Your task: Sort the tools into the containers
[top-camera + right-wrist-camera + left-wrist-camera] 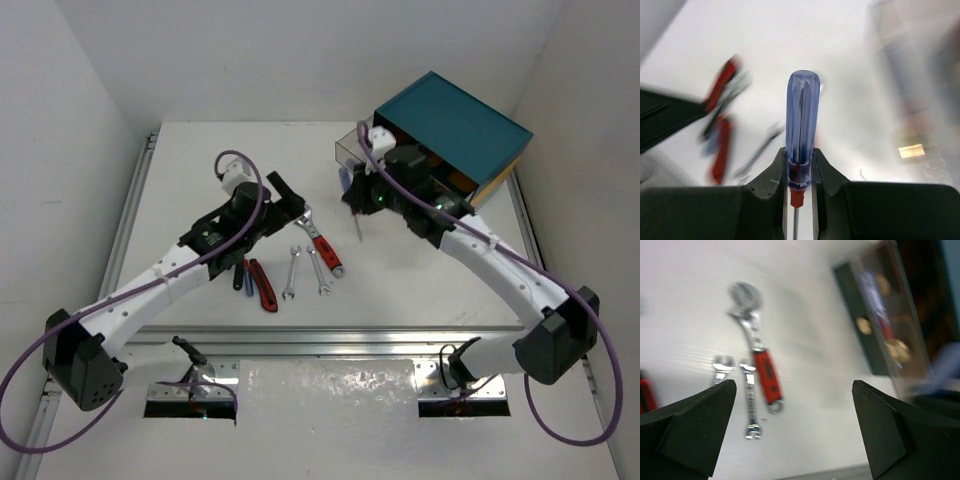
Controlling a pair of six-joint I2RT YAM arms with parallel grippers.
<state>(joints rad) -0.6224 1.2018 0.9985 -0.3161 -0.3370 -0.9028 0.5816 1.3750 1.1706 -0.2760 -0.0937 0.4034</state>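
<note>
Our right tool (800, 167) is clamped on the blue-handled screwdriver (802, 110). Our left tool (794, 400) gapes wide, holding nothing, with the red-handled wrench (766, 376) just ahead of it.

Bright, even light; blurry wrist-view backgrounds, sharp screwdriver (802, 125) up close.

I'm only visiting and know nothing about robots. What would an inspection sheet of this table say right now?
Surface: white table.
Job's things: red-handled adjustable wrench, two spanners and pliers lie between the arms; teal-topped chest far right, a smoky drawer sticking out.
Clutter: nothing seen.
Claws: left claw open and empty; right claw shut on a blue-handled screwdriver.
Cables: purple cables loop along both arms.
Surroundings: white walls.
</note>
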